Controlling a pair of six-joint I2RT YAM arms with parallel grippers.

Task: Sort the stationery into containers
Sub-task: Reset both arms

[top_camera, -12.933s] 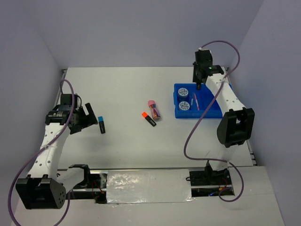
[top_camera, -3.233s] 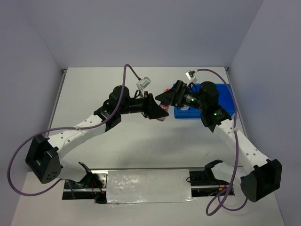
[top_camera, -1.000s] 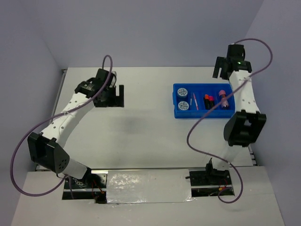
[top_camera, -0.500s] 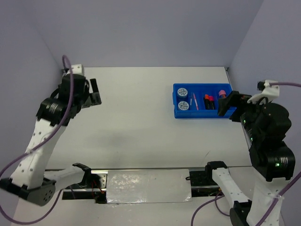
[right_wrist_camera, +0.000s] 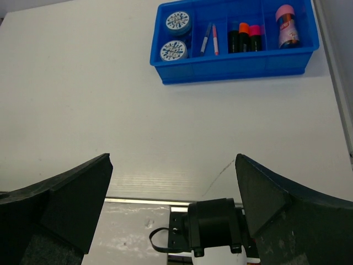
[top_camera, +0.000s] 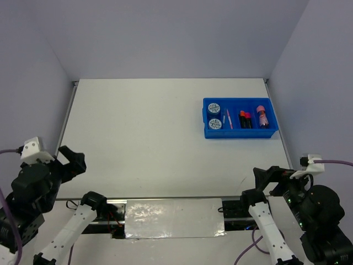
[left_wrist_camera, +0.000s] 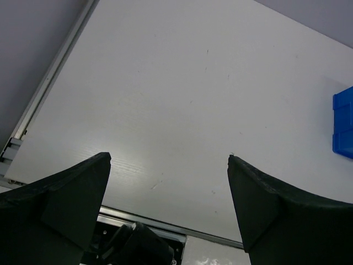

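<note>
The blue tray (top_camera: 268, 132) sits at the table's far right and holds all the stationery I can see. In the right wrist view the tray (right_wrist_camera: 237, 72) has two blue-white tape rolls (right_wrist_camera: 178, 22) in its left compartment. Thin pens (right_wrist_camera: 214, 40) lie beside them, then short highlighters (right_wrist_camera: 244, 36) with orange and pink caps. A pink-capped tube (right_wrist_camera: 286, 26) lies at the right end. My left gripper (top_camera: 70, 160) hangs open and empty at the near left. My right gripper (top_camera: 270, 178) hangs open and empty at the near right. Both are far from the tray.
The white table (top_camera: 143, 127) is walled by grey panels at the back and both sides. A metal rail (right_wrist_camera: 143, 202) runs along its near edge, with the right arm's base (right_wrist_camera: 216, 227) below it. A corner of the tray (left_wrist_camera: 343, 124) shows in the left wrist view.
Both arms have drawn back from over the table to the near edge, the left at the bottom left, the right at the bottom right. The orange-capped highlighter and the pink-capped tube have moved from the table into the tray.
</note>
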